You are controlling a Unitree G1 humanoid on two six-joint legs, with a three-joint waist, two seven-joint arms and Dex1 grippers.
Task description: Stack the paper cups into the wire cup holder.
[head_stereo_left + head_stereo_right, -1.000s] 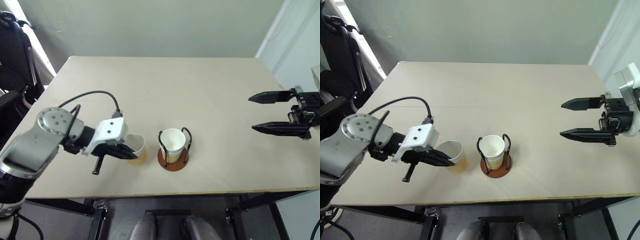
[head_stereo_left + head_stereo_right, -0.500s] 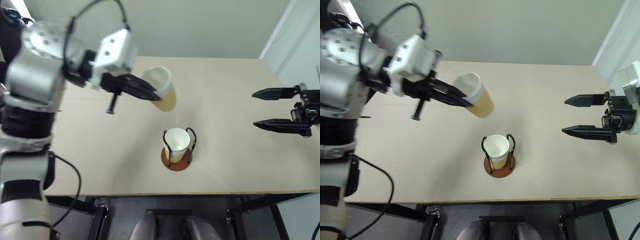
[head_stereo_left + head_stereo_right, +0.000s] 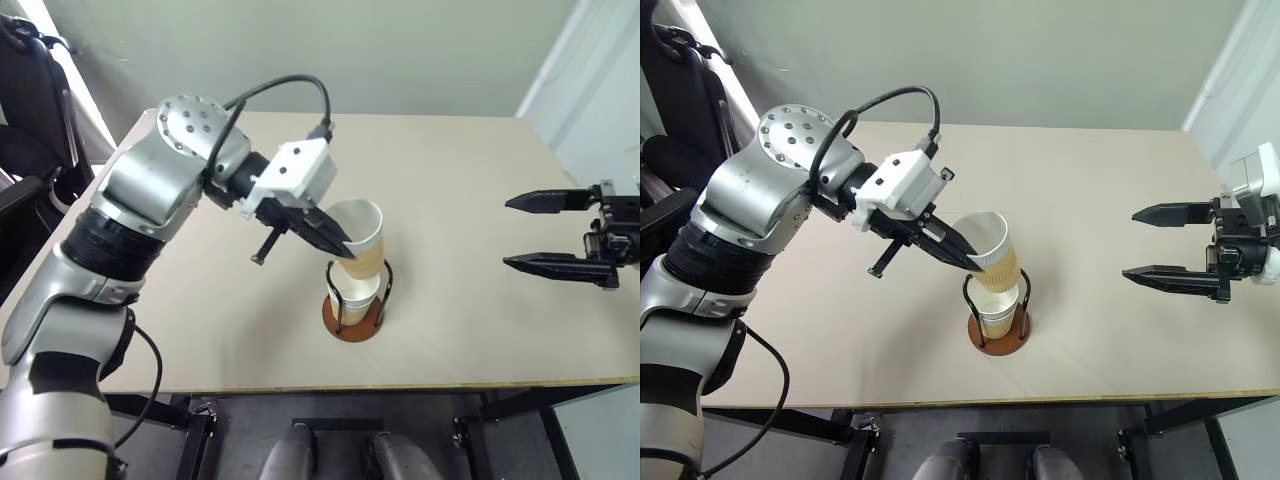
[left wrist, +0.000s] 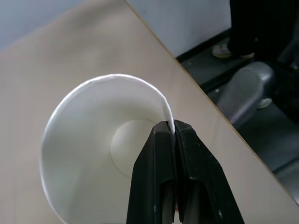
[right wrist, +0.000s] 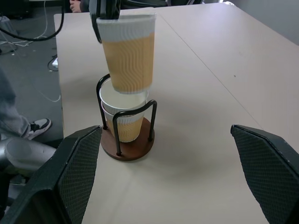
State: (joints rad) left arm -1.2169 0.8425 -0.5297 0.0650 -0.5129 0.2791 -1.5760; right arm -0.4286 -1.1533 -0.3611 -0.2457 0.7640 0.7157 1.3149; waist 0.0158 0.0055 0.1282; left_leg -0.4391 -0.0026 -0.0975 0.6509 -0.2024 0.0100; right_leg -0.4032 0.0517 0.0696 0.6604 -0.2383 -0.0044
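My left gripper (image 3: pixel 340 245) is shut on the rim of a yellow-tan paper cup (image 3: pixel 362 243), one finger inside the white interior (image 4: pixel 103 154) and one outside. It holds the cup slightly tilted directly over the wire cup holder (image 3: pixel 352 322), and the cup's bottom sits at the mouth of a paper cup standing in the holder (image 5: pixel 122 122). A second rim seems nested there. The holder's black wire loops rise from a reddish-brown disc (image 5: pixel 128 148). My right gripper (image 3: pixel 508 233) hangs open, apart at the table's right.
The tan table (image 3: pixel 450 160) runs wide behind and to the right of the holder; its front edge (image 3: pixel 400 384) lies close below the holder. A dark chair (image 3: pixel 30 110) stands beyond the table's left side.
The left arm lifted the cup from the table beside the holder, swung it high, then brought it down and right over the holder. The right gripper stayed put and open.
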